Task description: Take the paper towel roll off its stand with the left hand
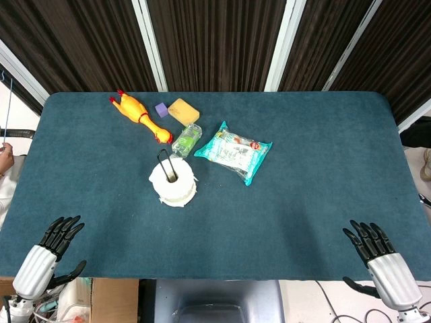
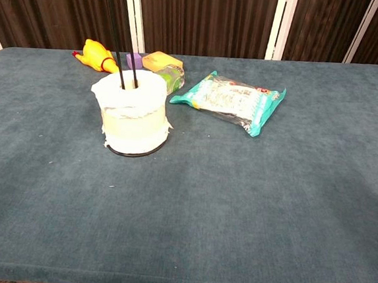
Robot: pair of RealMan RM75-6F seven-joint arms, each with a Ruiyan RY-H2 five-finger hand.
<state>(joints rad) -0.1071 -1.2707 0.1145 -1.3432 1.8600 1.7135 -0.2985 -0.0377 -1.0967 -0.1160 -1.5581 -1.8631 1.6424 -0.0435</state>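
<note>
A white paper towel roll (image 1: 173, 182) (image 2: 131, 113) stands upright on a black wire stand (image 2: 120, 38), whose looped post rises through the core. It sits left of the table's middle. My left hand (image 1: 52, 243) lies at the near left edge of the table, fingers apart and holding nothing, well away from the roll. At the near right edge my right hand (image 1: 376, 250) is likewise spread and holds nothing. Neither hand shows in the chest view.
Behind the roll lie a clear plastic bottle (image 1: 186, 140), a yellow rubber chicken (image 1: 139, 114), a purple block (image 1: 161, 110) and a yellow sponge (image 1: 183, 110). A teal wipes packet (image 1: 234, 152) lies right of the roll. The blue table (image 1: 303, 202) has dark curtains behind.
</note>
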